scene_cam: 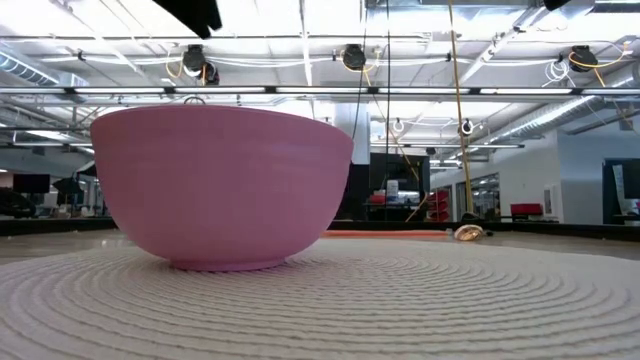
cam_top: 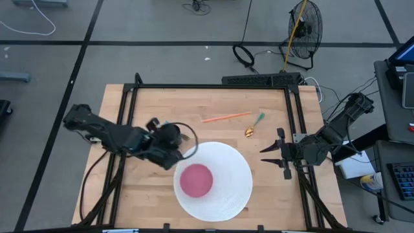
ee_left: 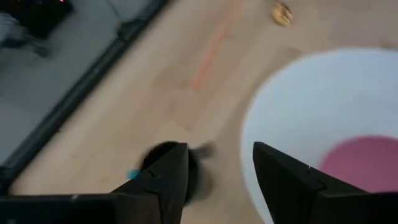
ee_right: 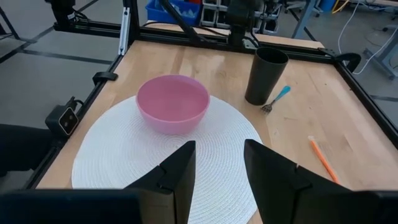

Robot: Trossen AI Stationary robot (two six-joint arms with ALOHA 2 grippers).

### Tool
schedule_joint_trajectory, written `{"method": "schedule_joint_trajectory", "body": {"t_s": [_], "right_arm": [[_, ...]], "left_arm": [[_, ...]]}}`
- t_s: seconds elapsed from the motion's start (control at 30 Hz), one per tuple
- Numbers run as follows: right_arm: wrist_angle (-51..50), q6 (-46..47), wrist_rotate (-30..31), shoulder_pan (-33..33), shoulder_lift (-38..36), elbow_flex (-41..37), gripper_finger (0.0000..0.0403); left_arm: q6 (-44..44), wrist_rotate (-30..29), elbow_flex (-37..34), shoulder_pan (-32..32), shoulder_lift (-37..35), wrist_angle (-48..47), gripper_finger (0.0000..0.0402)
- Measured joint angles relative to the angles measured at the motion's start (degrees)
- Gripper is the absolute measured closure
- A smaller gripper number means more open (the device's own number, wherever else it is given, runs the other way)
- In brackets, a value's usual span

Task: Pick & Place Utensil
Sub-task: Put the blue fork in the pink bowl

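A: The fork (ee_right: 275, 99) with the blue handle lies on the wooden tabletop (cam_top: 213, 103), just beside the dark cup (ee_right: 265, 76), near the white round placemat (cam_top: 229, 194).

B: And the room?

A: Grey floor, a fan (cam_top: 303, 29). The left pincer (ee_left: 217, 180) hangs above the cup, fingers spread, holding nothing. The right pincer (cam_top: 270, 157) waits at the right edge, half spread, empty.

the left wrist view is smeared with motion — the dark cup (ee_left: 174, 163) under the fingers is a blur. in the low view the pink bowl (scene_cam: 220, 185) fills the foreground and hides the cup, and the spoon (scene_cam: 467, 232) is too small to read.
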Motion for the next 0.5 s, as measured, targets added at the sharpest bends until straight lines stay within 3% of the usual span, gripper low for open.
{"method": "schedule_joint_trajectory", "body": {"t_s": [0.17, 0.3, 0.4, 0.5], "right_arm": [[0.0, -1.9, 0.1, -1.5, 0.0, 0.0, 0.0273], [0.0, -4.5, 0.1, -3.5, 0.0, 0.0, 0.0273], [0.0, -5.9, 0.1, -5.0, 0.0, 0.0, 0.0273], [0.0, -6.5, 0.0, -6.1, 0.0, 0.0, 0.0273]], "left_arm": [[-6.9, -5.6, -0.5, -1.9, -2.8, -4.8, 0.0222], [-5.4, -8.2, -2.4, -1.5, -2.7, -4.8, 0.0224], [-1.5, -14.0, -4.2, -0.2, -2.7, -4.7, 0.0224], [-3.1, -19.5, -4.9, 1.7, -2.6, -3.8, 0.0224]]}}
